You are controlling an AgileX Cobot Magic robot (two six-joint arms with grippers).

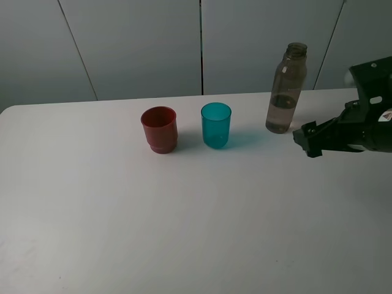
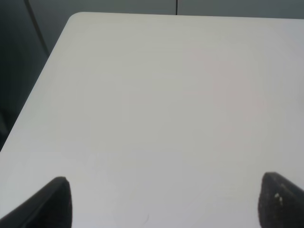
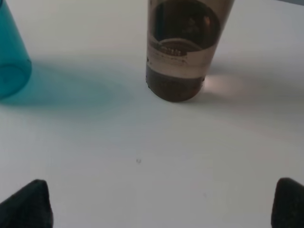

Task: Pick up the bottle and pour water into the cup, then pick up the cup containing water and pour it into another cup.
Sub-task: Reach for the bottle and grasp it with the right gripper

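Your right gripper (image 1: 308,141) stands with its jaws spread wide and nothing between them, well above the table and still short of the bottle (image 1: 285,89), facing its base. The bottle stands upright and uncapped at the back right of the table (image 1: 184,245) and appears to hold water in its lower part. The teal cup (image 1: 216,125) is near it to the left and the red cup (image 1: 159,129) sits beside that one; none of the three touch. Your left gripper (image 2: 166,204) is likewise spread and empty over bare table. Risks, as I judge them: the bottle is tall and slim, so a fingertip striking its wall before the jaws straddle it would likely topple it and spill through the open neck. A low grasp leaves the neck swinging through a wide arc on the tilt, so you may overshoot the small teal mouth or knock that light cup over. Smooth plastic may twist in the pads; a hard squeeze may buckle the wall.
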